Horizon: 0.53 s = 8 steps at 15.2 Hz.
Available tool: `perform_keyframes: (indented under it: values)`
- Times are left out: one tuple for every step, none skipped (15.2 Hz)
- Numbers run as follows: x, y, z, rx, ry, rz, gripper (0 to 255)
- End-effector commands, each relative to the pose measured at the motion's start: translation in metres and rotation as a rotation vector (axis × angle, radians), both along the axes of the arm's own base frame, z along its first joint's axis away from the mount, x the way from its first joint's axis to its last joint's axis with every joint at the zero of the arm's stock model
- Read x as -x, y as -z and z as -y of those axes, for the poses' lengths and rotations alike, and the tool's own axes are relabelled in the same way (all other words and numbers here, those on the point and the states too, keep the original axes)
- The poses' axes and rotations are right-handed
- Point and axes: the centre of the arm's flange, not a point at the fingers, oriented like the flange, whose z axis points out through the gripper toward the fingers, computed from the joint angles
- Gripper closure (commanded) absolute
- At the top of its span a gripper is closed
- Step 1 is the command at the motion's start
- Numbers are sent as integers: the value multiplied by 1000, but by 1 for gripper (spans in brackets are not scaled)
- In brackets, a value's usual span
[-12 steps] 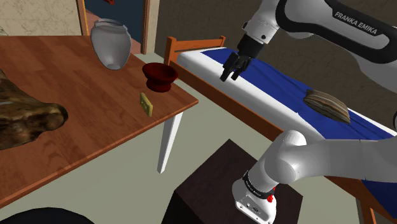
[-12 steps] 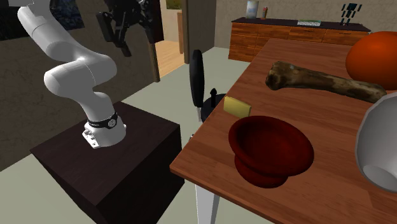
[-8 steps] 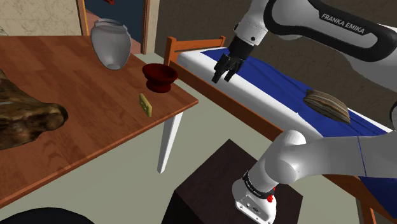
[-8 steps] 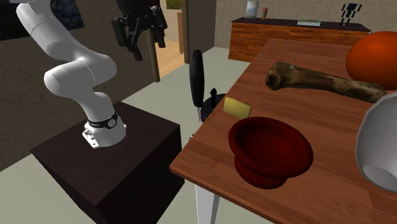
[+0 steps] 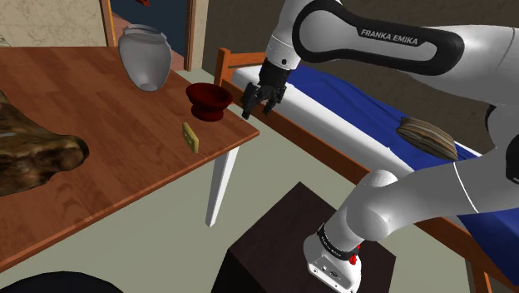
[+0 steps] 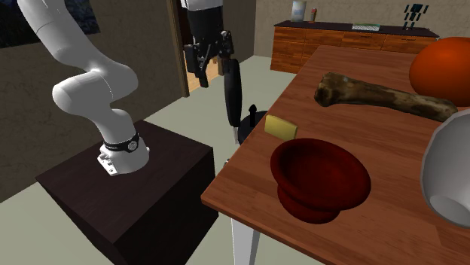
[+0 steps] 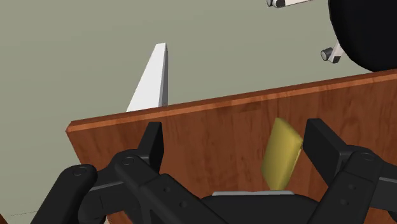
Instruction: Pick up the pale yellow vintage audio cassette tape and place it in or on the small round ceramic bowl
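Observation:
The pale yellow cassette [image 5: 191, 136] stands on its edge on the wooden table [image 5: 100, 166], near the corner. A dark red round bowl [image 5: 208, 100] sits a little farther back along the same edge. My black gripper [image 5: 256, 110] hangs open above the table's corner, just right of the bowl in the shoulder view. In the second exterior view the gripper [image 6: 213, 70] is off the table's left edge, up and left of the cassette [image 6: 280, 126] and the bowl [image 6: 320, 179]. The wrist view looks down between the spread fingers of the gripper [image 7: 236, 143] at the cassette [image 7: 282, 154], which nothing touches.
A grey vase [image 5: 145, 56] stands behind the bowl and a large brown bone [image 5: 33, 158] lies across the table. A bed with a blue cover [image 5: 366, 108] lies behind the arm. A black chair [image 6: 234, 90] stands by the table edge. The table has a white leg [image 7: 151, 79].
The arm has swung from over the bed toward the table, to the shoulder view's left and lower. The gripper now hangs at the table's corner. Its fingers have stayed open.

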Motion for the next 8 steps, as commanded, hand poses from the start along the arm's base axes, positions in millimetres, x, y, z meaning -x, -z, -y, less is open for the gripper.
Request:
perform_keyframes:
  values:
    - [-20,17,-16,11,8,-10,0]
    - [-28,24,-25,16,12,-15,0]
    - [-37,31,-33,22,16,-20,0]
    - [-45,39,-42,27,20,-25,0]
    - [-54,46,-50,33,24,-30,0]
    - [-63,54,-59,39,28,-35,0]
    - [-71,61,-67,44,32,-40,0]
    - [-80,69,-75,50,36,-45,0]
